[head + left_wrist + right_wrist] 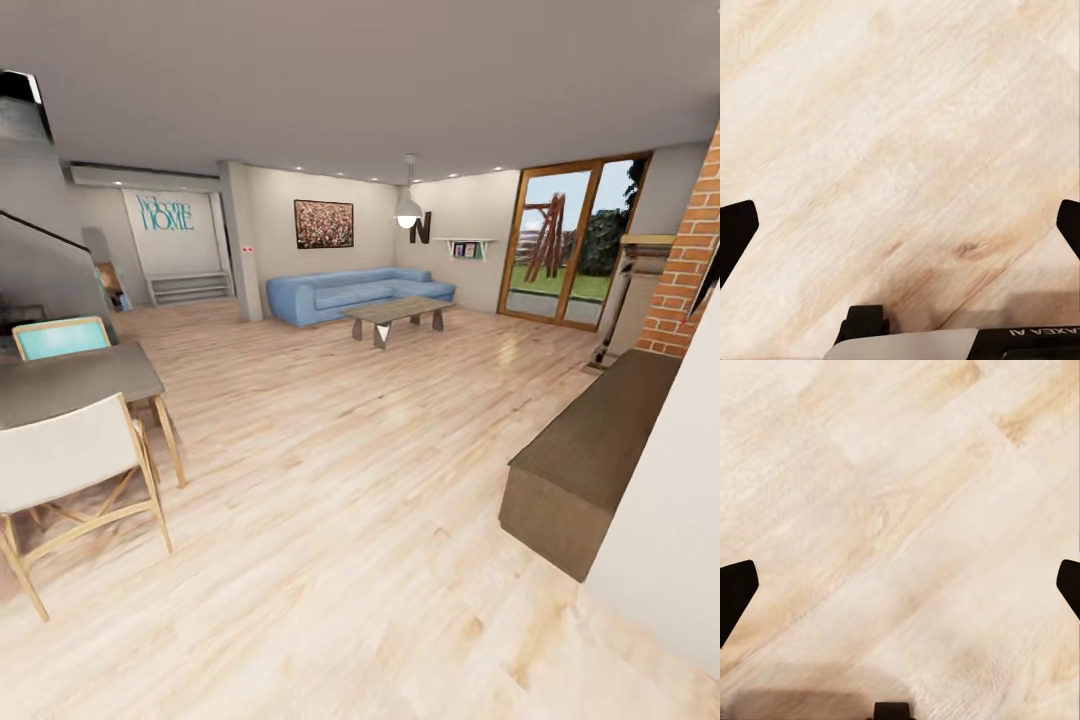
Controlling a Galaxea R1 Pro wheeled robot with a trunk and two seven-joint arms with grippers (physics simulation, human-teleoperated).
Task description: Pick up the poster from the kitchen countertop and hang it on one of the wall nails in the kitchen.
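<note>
Both wrist cameras look straight down onto the pale wood plank floor (900,135). Left gripper (900,225): black fingertips (735,232) at opposite frame edges, jaws wide apart, empty; black part of housing reads part of "GALAXEA AI", inverted. Right gripper (900,585): fingertips (735,592) likewise spread, holding nothing.

Head view: open living room, blue L-shaped sofa (355,293), low grey coffee table (395,315), wide reddish framed landscape picture (323,223) on wall, teal wall lettering "Welcome HOME" (166,212), black letter "N" (420,228), grey dining table (75,380) with white chair (65,465), dark brown low cabinet (590,455), red brick column (690,265)
</note>
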